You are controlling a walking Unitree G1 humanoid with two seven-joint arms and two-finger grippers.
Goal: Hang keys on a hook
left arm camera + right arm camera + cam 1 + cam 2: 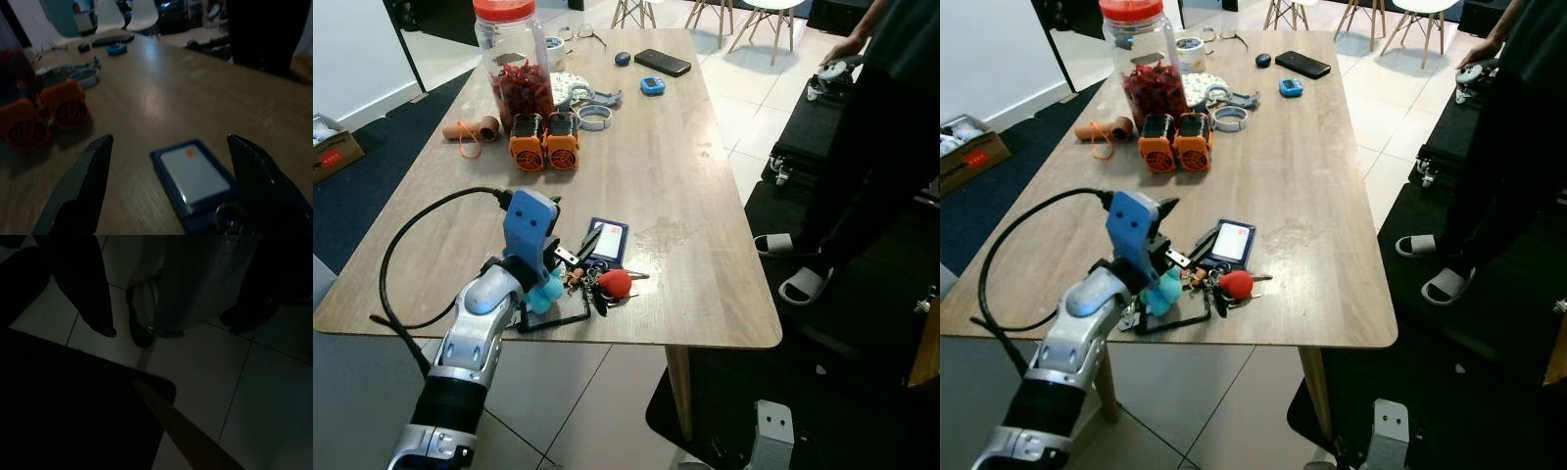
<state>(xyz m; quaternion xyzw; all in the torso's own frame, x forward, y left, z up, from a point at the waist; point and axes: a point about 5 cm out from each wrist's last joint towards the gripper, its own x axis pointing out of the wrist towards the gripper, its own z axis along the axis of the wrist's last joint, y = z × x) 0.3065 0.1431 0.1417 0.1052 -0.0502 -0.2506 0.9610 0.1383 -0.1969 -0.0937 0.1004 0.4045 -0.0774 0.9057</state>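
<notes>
A bunch of keys (610, 285) with a red fob lies near the table's front edge, joined to a blue card holder (607, 241). My left gripper (592, 266) reaches over that edge and stands open, its black fingers (88, 181) spread wide. In the left wrist view the card holder (193, 176) lies between the fingers, and the keys sit under the other finger. A teal piece (546, 292) and a black wire frame (556, 319) lie beside the wrist. My right gripper (170, 332) hangs idle over a black mat and pale floor tiles, fingers apart.
Further back on the wooden table (705, 196) stand two orange fans (545, 142), a red-lidded jar (512, 59), tape rolls (592, 116) and a phone (662, 63). A person (886, 127) in dark clothes stands right of the table, holding a controller. A dark rug lies to the left.
</notes>
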